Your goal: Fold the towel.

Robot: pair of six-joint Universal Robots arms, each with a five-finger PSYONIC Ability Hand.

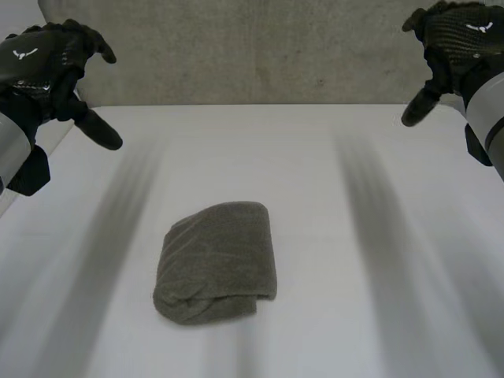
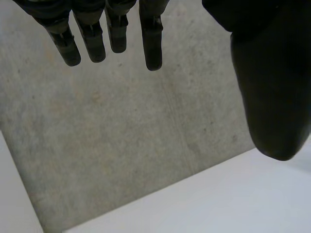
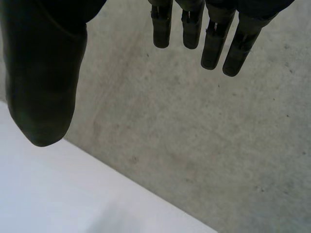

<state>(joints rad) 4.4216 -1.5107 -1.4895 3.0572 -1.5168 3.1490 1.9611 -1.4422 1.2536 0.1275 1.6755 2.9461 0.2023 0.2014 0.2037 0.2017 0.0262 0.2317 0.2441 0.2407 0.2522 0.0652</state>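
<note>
White table (image 1: 315, 157) is carrying 1 item: a grey-green towel (image 1: 216, 260), lying approx. mid-table, a bit toward the near edge. Towel is sitting folded into a thick, rounded bundle, w/ its layered ends bulging on the near side. Bare tabletop is showing all around it.

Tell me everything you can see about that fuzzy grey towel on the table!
The fuzzy grey-green towel looks like soft terry cloth. It is folded into a thick, rounded bundle, with layered edges bunched at its near end. It lies on the white table, slightly toward the robot's left of the middle. Only the table touches it; the black left hand and black right hand hang open, far from it.
</note>
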